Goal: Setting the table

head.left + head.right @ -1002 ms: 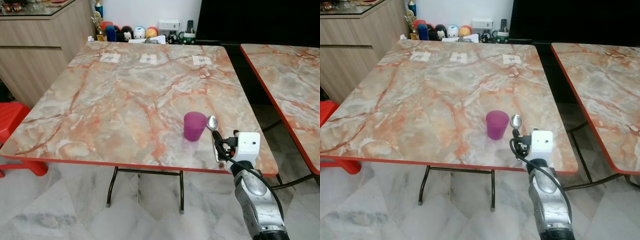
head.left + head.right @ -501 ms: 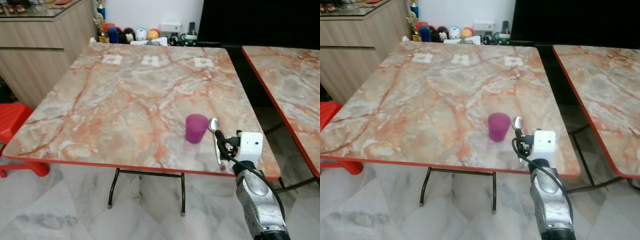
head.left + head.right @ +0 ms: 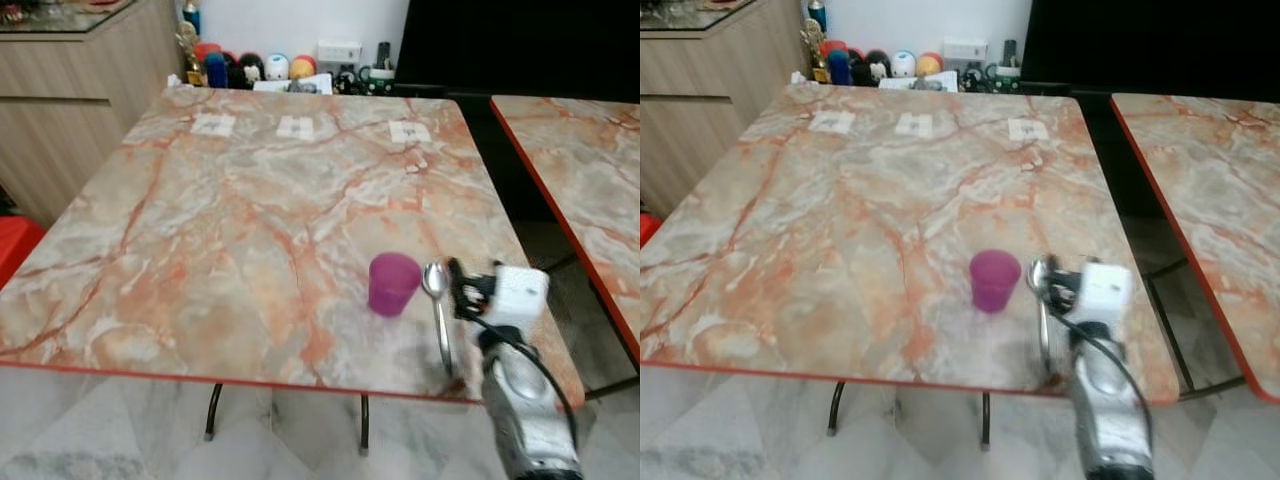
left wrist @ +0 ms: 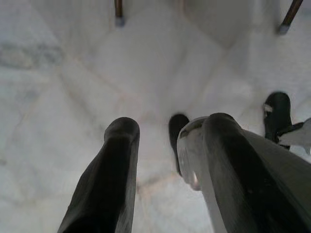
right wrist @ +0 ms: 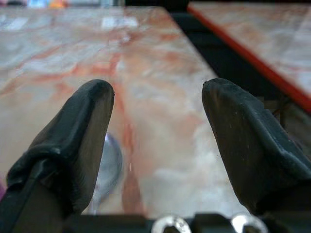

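Spoon [image 3: 438,310] lies on marble bench [image 3: 250,220], just right of purple cup [image 3: 392,283]. Right hand [image 5: 155,145] w/ fingers apart, just right of spoon, holding nothing. Left hand [image 4: 167,165] apart over floor.

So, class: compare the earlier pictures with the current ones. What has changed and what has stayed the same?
The right gripper has moved away from the spoon, which still lies flat on the table beside the purple cup; its fingers are open above the table. The camera has moved closer. The cup has stayed put.
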You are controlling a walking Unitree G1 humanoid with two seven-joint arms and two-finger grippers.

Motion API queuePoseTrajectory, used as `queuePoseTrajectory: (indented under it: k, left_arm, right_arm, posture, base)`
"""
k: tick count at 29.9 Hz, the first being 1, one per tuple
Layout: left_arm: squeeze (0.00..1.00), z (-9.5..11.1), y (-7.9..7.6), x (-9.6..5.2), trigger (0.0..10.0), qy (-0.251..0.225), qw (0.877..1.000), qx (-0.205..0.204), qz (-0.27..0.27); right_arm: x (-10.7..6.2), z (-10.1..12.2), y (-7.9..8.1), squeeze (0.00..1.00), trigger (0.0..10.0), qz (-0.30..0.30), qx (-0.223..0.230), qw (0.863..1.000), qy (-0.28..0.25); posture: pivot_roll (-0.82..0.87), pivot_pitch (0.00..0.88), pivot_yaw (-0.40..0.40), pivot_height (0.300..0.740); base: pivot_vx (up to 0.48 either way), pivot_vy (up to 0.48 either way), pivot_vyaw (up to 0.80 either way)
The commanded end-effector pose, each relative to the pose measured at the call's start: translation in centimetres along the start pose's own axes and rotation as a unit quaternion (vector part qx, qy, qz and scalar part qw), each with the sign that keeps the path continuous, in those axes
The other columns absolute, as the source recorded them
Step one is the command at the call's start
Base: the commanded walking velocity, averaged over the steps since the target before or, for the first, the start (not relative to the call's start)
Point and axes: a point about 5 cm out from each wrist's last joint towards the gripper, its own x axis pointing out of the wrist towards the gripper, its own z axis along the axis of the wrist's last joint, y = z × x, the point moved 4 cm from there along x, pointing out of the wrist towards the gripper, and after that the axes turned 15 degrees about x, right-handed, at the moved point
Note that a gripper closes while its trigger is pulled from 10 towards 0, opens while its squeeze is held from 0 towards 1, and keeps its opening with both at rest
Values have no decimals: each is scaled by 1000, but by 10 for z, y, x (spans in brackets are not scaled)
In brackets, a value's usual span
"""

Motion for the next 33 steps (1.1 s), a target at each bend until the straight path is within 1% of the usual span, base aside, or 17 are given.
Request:
queuePoseTrajectory:
  k: [1,5,7,10,12,14,15,17,19,21,22,26,28,30,33]
  left_arm:
    - [0,-24,0,-6,10000,33,999,8,-4]
    - [0,-24,-1,-6,10000,33,999,9,-5]
    - [0,-23,-1,-6,10000,33,999,9,-6]
    - [0,-23,-2,-6,10000,33,999,10,-6]
    - [0,-23,-4,-6,10000,33,999,12,-9]
    - [0,-23,-6,-6,10000,33,999,12,-10]
    - [0,-23,-6,-6,10000,33,999,12,-11]
    - [0,-24,-7,-6,10000,33,999,13,-12]
    - [0,-24,-8,-7,10000,32,999,13,-13]
    - [0,-26,-9,-7,10000,33,999,13,-13]
    - [0,-26,-9,-7,10000,33,999,13,-13]
    - [0,-28,-10,-8,10000,35,999,16,-16]
    - [0,-28,-10,-8,10000,35,999,16,-16]
    - [0,-28,-10,-8,10000,36,999,16,-16]
    - [0,-27,-9,-7,10000,36,999,16,-15]
  right_arm:
    - [-3,2,4,0,10000,7,8,1000,-10]
    - [-4,-3,6,0,10000,15,3,1000,5]
    - [-4,-10,6,0,10000,16,-6,999,28]
    - [-4,-14,6,0,10000,14,1,999,41]
    - [-3,-26,6,0,10000,16,-26,997,77]
    - [-3,-32,8,0,10000,21,-24,995,96]
    - [-3,-37,9,0,10000,24,-31,993,112]
    - [-2,-40,10,0,10000,30,-35,992,121]
    - [0,-43,15,0,10000,41,-29,990,135]
    - [6,-45,22,0,10000,58,-33,987,145]
    - [6,-45,22,0,10000,58,-33,987,145]
    - [10,-58,27,0,10000,67,-42,981,179]
    - [11,-59,28,0,10000,65,-38,980,183]
    - [12,-60,29,0,10000,57,-23,981,185]
    - [12,-58,30,0,10000,60,-26,981,181]
  posture:
    - [-13,110,-42,740]
    - [-14,116,-43,740]
    - [-12,120,-44,740]
    - [-12,123,-45,740]
    - [-13,127,-45,740]
    - [-13,130,-44,740]
    - [-13,130,-44,740]
    - [-11,131,-45,740]
    - [-8,133,-44,740]
    - [-7,134,-45,740]
    - [-7,134,-45,740]
    - [-5,128,-43,740]
    - [-2,128,-44,740]
    - [2,124,-46,740]
    - [2,122,-46,740]
  base:
    - [0,0,0]
    - [0,0,0]
    - [0,0,0]
    - [0,0,0]
    - [0,0,0]
    - [0,0,0]
    - [0,0,0]
    - [0,0,0]
    - [0,0,0]
    - [0,0,0]
    - [0,0,0]
    - [0,0,0]
    - [0,0,0]
    - [0,0,0]
    - [0,0,0]
